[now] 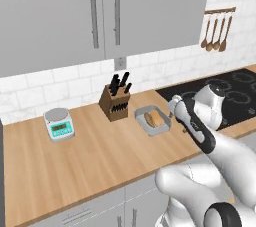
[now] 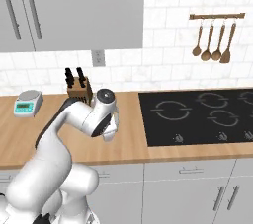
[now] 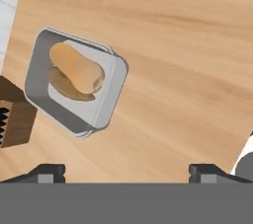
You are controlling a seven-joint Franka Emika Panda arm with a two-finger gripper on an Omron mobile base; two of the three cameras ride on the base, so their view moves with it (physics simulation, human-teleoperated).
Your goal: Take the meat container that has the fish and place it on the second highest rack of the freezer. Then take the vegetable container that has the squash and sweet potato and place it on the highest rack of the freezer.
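Observation:
The vegetable container (image 1: 152, 120), a light-grey tray (image 3: 106, 102) on the wooden counter, holds the squash and sweet potato (image 3: 76, 72), an orange piece lying over a tan-brown one. My gripper (image 3: 127, 172) hangs above the counter just to the tray's right (image 1: 175, 112), pointing down. It stands open with its fingertips (image 3: 49, 171) wide apart and only bare wood between them. It is apart from the tray. The meat container with the fish and the freezer are out of view.
A knife block (image 1: 114, 102) stands just left of the tray, against the wall. A kitchen scale (image 1: 59, 123) sits further left. The black cooktop (image 1: 227, 93) lies to the right, with wooden utensils (image 1: 217, 31) hanging above it. Grey upper cabinets (image 1: 100, 11) overhang the counter.

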